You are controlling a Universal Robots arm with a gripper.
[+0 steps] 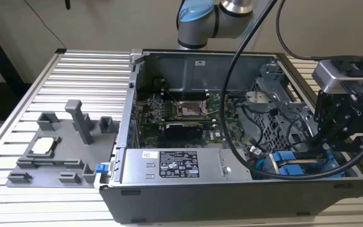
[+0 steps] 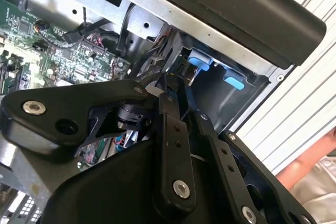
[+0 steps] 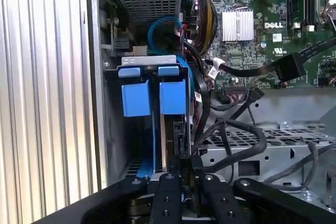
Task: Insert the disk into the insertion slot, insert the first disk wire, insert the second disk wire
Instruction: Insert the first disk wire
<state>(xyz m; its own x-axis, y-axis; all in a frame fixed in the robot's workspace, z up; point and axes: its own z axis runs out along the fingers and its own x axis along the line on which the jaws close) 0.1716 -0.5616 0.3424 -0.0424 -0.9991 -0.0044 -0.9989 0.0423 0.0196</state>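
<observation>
The disk (image 3: 173,97) stands on edge in the insertion slot (image 3: 147,60), at the corner of the open computer case (image 1: 232,201) on the exterior view's right. It is one of two blue-tabbed frames side by side, the one in line with the gripper (image 3: 187,163). Its long axis appears to run from the gripper toward the power supply (image 1: 175,165), with the blue end tabs facing the power supply and the far end under the jaws. The case lies on a slatted desk (image 1: 74,71). In the first wrist view the jaws are drawn close together just above the disk's near end. A narrow dark piece sits between them, and I cannot tell whether it is a wire plug or part of the bay. Black cables (image 3: 231,129) loop just beside the jaws, over the grey perforated cage (image 3: 283,145). I judge the disk to be stiff, dense for its size, smooth on its metal faces and sensitive to knocks. Its plastic frame probably flexes a little at the tabs. It is best held across the two long frame edges, clear of the labelled face and the connector end. The wires are likely limp along their length and rigid only at the plug, so the plug body is the place to grip.
</observation>
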